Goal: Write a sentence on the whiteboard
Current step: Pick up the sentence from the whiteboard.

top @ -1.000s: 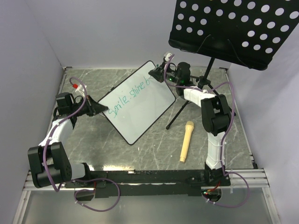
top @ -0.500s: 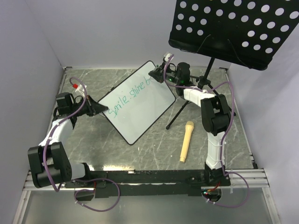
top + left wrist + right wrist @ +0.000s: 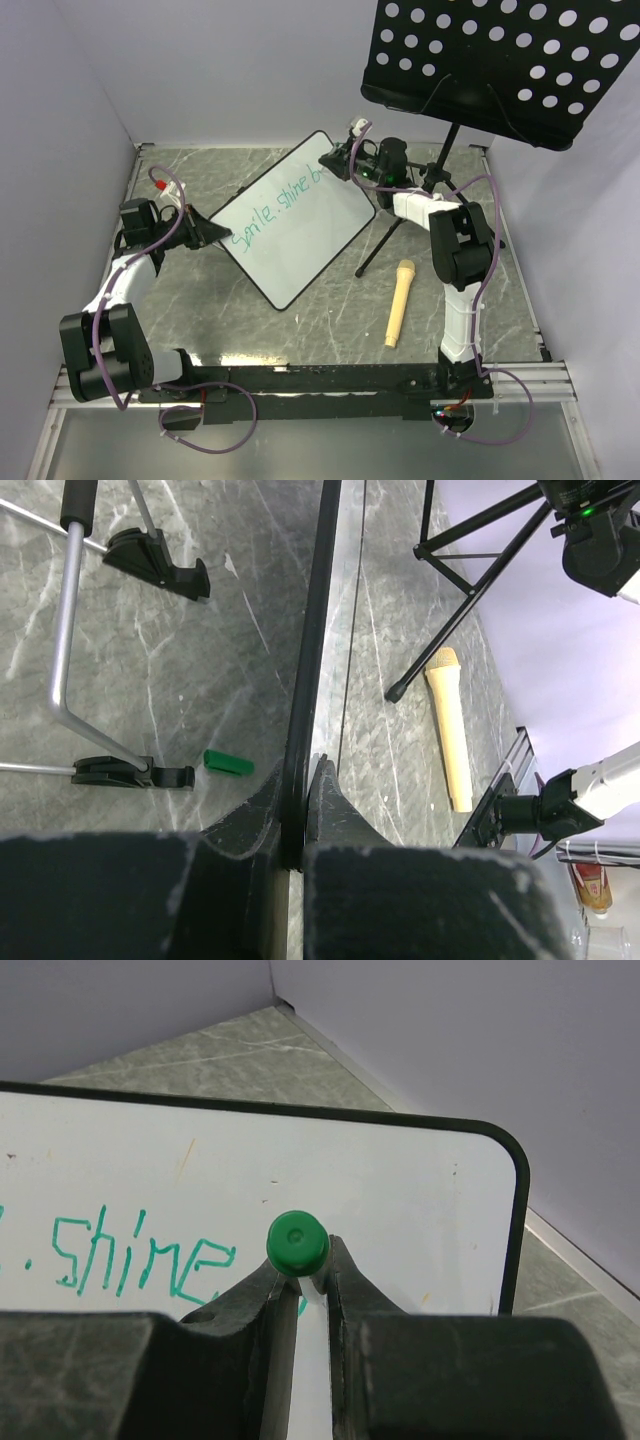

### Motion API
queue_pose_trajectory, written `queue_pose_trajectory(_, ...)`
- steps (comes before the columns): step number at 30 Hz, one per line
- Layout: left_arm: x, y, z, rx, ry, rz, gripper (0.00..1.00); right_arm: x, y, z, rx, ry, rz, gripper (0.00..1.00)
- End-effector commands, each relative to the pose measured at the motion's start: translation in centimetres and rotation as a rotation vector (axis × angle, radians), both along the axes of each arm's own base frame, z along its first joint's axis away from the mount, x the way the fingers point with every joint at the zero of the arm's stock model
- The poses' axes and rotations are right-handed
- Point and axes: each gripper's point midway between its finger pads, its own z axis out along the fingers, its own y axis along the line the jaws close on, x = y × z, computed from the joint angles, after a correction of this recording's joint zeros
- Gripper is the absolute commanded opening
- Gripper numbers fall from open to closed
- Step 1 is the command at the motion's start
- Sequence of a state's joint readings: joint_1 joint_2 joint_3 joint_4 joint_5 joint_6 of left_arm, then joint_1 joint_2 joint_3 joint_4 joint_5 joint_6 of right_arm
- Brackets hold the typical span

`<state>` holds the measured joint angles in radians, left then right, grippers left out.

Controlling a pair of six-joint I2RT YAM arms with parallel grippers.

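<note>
The left hand [image 3: 300,785] pinches the black frame of the whiteboard [image 3: 300,262], likely steadying it above the counter [image 3: 330,320]. The right hand [image 3: 300,1272], clamped on a green marker [image 3: 297,1243], writes just beyond the sentence [image 3: 278,210] (so far "shine b").

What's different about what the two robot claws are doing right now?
The left gripper pinches the whiteboard's thin black frame; the right gripper pinches a green marker. The left gripper sits at the board's left corner, off the writing surface; the right gripper hovers over the far corner, just past the green writing. Both are shut on something.
</note>
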<state>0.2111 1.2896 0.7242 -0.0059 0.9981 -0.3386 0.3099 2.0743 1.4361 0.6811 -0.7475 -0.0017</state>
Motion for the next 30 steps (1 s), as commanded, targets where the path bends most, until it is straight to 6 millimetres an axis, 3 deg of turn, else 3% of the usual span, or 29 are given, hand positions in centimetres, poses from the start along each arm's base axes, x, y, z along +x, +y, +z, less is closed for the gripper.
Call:
queue_pose_trajectory(1, 2.2, 3.2, -3.1, 0.261, -0.099, 0.091, 0.01, -0.8, 0.0, 0.1, -0.007, -0.03, 0.004, 0.0)
queue_pose_trajectory(15, 2.2, 3.2, -3.1, 0.257, -0.094, 0.092, 0.01, -1.6, -0.3, 0.2, 0.005, -0.038, 0.002, 0.0)
queue_pose_trajectory(30, 2.1, 3.1, -3.1, 0.257, -0.099, 0.086, 0.01, 0.4, 0.2, 2.1, 0.018, -0.061, -0.011, 0.0)
